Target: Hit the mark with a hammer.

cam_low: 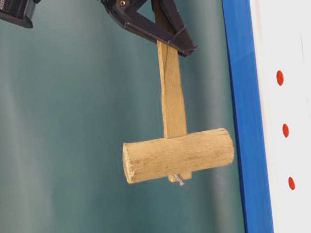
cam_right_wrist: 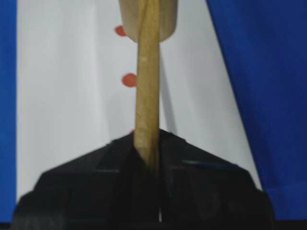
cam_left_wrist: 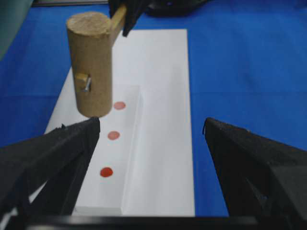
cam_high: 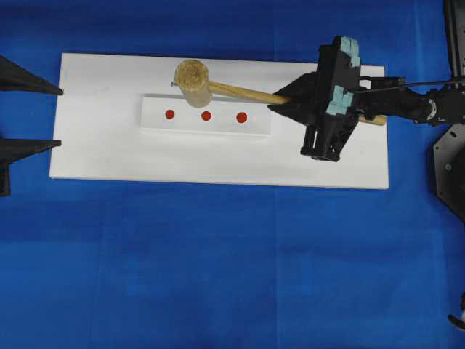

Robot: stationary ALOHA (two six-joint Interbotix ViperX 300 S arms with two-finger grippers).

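the light wooden hammer [cam_high: 218, 87] with its thick cylindrical head is pinched by the handle in the black right gripper [cam_high: 289, 99] and held above the white strip [cam_high: 156, 123]. three small red marks lie in a row along the strip. the left gripper [cam_high: 59, 116] is spread wide, apart from the white board [cam_high: 218, 163].
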